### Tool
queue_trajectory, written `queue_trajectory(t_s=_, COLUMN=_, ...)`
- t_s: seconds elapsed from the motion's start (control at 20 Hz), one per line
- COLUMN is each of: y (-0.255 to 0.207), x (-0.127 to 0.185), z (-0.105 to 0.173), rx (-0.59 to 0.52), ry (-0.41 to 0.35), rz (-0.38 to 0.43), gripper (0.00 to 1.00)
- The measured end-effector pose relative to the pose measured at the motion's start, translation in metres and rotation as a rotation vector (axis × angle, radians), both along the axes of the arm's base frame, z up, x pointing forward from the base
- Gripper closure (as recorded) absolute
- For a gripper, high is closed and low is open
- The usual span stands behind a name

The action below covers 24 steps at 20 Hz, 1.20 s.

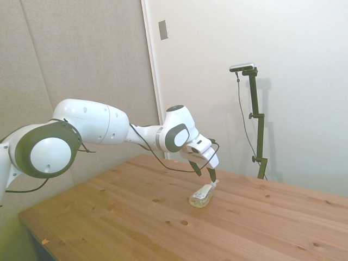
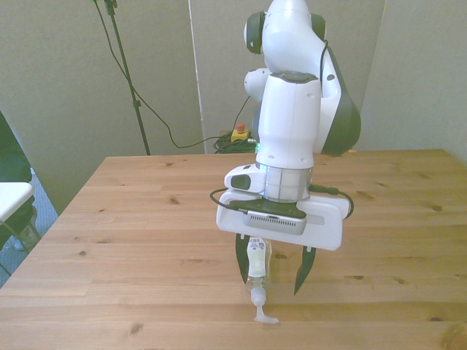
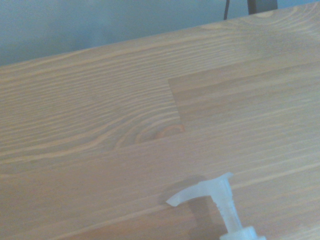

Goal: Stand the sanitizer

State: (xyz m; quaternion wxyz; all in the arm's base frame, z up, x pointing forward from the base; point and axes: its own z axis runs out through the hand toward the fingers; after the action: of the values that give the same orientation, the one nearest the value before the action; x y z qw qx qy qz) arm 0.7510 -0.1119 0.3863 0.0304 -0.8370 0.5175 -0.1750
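Note:
The sanitizer (image 2: 257,267) lies on its side on the wooden table (image 2: 146,211), a small clear bottle of pale yellowish liquid with a white label. Its clear pump nozzle (image 2: 263,312) points toward the table's near edge in the front view. My gripper (image 2: 271,286) hangs open low over the bottle with a dark finger on either side; the bottle lies closer to the finger on the front view's left. In the side view the sanitizer (image 1: 200,197) rests just below the gripper (image 1: 206,175). The wrist view shows only the pump head (image 3: 210,193) against the wood.
The table runs on past the nozzle in the front view. A white object (image 2: 11,198) sits off the table at the front view's left. A yellow box with a red button (image 2: 238,134) and cables sits behind the table's far edge.

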Motion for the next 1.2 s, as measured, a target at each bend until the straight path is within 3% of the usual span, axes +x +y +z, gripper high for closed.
queue_trajectory(t_s=0.3, y=-0.011, x=0.012, z=-0.015, rx=-0.001, ry=0.029, rz=-0.019, gripper=0.0)
queue_trajectory(t_s=0.35, y=-0.012, x=0.013, z=-0.018, rx=-0.001, ry=0.035, rz=-0.021, gripper=1.0)
queue_trajectory(t_s=1.2, y=-0.021, x=0.016, z=-0.028, rx=0.031, ry=0.091, rz=-0.035, gripper=1.0)
